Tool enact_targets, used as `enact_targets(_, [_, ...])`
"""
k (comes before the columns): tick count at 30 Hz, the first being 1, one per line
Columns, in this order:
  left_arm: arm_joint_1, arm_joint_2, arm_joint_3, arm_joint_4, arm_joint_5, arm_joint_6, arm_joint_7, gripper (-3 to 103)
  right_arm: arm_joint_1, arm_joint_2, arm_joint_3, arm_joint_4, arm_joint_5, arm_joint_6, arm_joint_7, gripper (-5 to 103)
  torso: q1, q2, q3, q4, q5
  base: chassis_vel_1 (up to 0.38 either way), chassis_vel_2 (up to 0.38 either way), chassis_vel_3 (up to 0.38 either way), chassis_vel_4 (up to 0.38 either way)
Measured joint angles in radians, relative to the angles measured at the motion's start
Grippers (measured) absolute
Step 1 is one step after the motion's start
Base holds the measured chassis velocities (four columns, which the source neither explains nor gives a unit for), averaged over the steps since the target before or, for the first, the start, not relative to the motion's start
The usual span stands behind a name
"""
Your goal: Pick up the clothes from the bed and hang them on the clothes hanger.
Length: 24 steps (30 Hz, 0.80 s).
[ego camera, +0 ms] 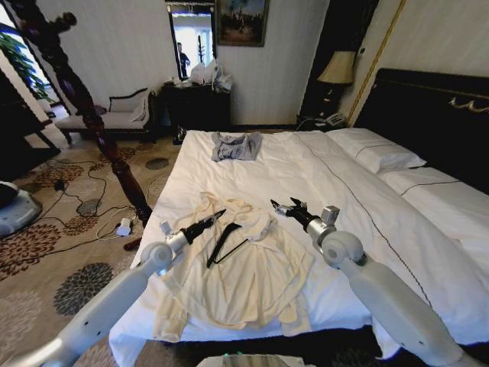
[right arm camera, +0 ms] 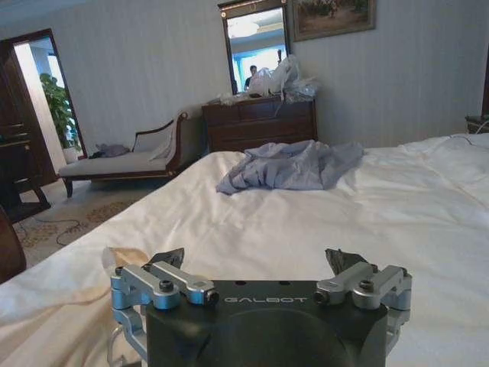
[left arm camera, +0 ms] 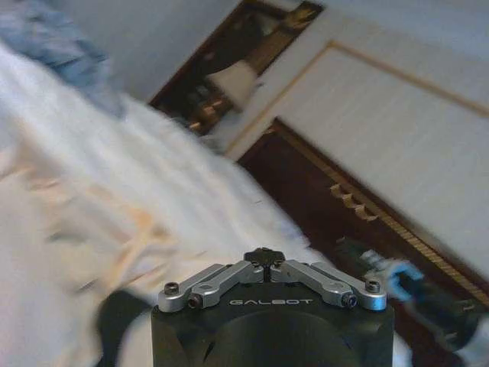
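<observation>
Cream-yellow shirt point(ego camera: 237, 275) spread flat on near part of white bed point(ego camera: 321, 176), black clothes hanger point(ego camera: 223, 243) lying on its upper half. Left tool point(ego camera: 217, 216) above shirt collar area, just left of hanger, fingers pressed together, holding nothing. Right tool point(ego camera: 280, 206) over bare duvet just right of shirt, fingers point(right arm camera: 166, 258) spread apart. Grey garment point(ego camera: 235, 145) at far end, well apart.

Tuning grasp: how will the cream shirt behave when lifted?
Probably floppy: the cream shirt lies rumpled on the bed, sleeves sprawled. Likely light. It would probably sag, and might drag the black hanger lying on it.
</observation>
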Motion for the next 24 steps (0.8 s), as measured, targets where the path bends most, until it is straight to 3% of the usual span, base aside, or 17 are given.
enact_targets(3, [-0.001, -0.019, -0.001, 0.016, 0.017, 0.013, -0.065, 0, -0.023, 0.019, 0.009, -0.002, -0.018, 0.001, -0.001, 100, 0.000, 0.000, 0.000, -0.0004, -0.0002, 0.000, 0.000, 0.000, 0.000])
enact_targets(6, [-0.027, -0.036, 0.007, 0.032, 0.026, 0.020, -0.091, -3, -0.041, 0.030, 0.016, -0.001, -0.033, 0.001, -0.001, 100, 0.000, 0.000, 0.000, -0.0004, -0.0001, 0.000, 0.000, 0.000, 0.000])
enact_targets(8, [-0.061, -0.056, 0.025, 0.050, 0.030, 0.026, -0.111, 1, -0.058, 0.039, 0.024, 0.001, -0.046, 0.001, -0.001, 100, 0.000, 0.000, 0.000, -0.0011, 0.0001, 0.000, 0.000, 0.000, 0.000])
enact_targets(12, [-0.139, -0.120, 0.088, 0.114, 0.061, 0.045, -0.175, 23, -0.091, 0.056, 0.050, 0.010, -0.059, 0.000, -0.001, 100, 0.000, 0.000, 0.000, -0.0008, -0.0001, 0.000, 0.000, 0.000, 0.000])
enact_targets(14, [-0.145, -0.127, 0.095, 0.120, 0.067, 0.047, -0.185, 23, -0.094, 0.057, 0.053, 0.011, -0.061, 0.000, -0.001, 100, 0.000, 0.000, 0.000, -0.0009, -0.0002, 0.000, 0.000, 0.000, 0.000])
enact_targets(16, [-0.181, -0.165, 0.138, 0.156, 0.126, 0.074, -0.252, 33, -0.114, 0.064, 0.068, 0.015, -0.069, 0.000, -0.001, 100, 0.000, 0.000, 0.000, -0.0008, 0.0000, 0.000, 0.000, 0.000, 0.000])
enact_targets(21, [-0.227, -0.190, 0.204, 0.203, 0.182, 0.096, -0.295, 55, -0.133, 0.068, 0.090, 0.021, -0.073, 0.000, -0.001, 100, 0.000, 0.000, 0.000, -0.0005, 0.0000, 0.000, 0.000, 0.000, 0.000])
enact_targets(24, [-0.245, -0.201, 0.226, 0.222, 0.192, 0.099, -0.307, 57, -0.139, 0.069, 0.096, 0.024, -0.072, 0.000, -0.001, 100, 0.000, 0.000, 0.000, -0.0004, 0.0000, 0.000, 0.000, 0.000, 0.000])
